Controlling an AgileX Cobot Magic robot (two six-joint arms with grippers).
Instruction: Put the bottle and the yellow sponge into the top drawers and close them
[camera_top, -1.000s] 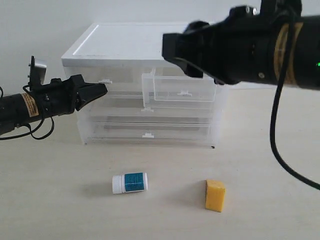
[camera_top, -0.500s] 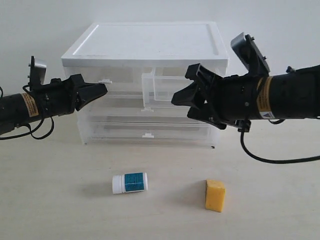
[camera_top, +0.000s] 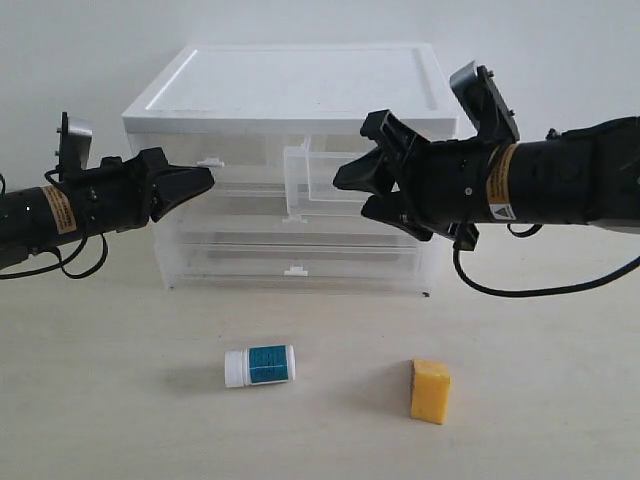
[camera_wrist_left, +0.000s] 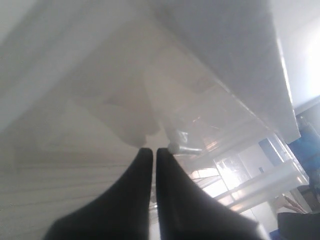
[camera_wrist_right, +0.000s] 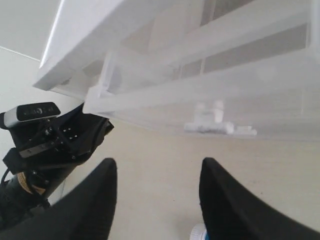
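The bottle, white with a teal-blue label, lies on its side on the table in front of the cabinet. The yellow sponge stands to its right. Of the top drawers, the right one is pulled out and the left one is pushed in. My left gripper is shut and empty, its tips just below the left drawer's handle tab. My right gripper hangs open and empty before the open drawer. The bottle's cap peeks in beside one of its fingers.
The white-topped cabinet stands at the back, with two full-width drawers closed under the top ones. The left arm shows in the right wrist view. Bare table lies around the bottle and sponge.
The right arm has swung down from close in front of the camera to the front of the open right drawer, and its jaws have spread wider. The left arm has not moved.
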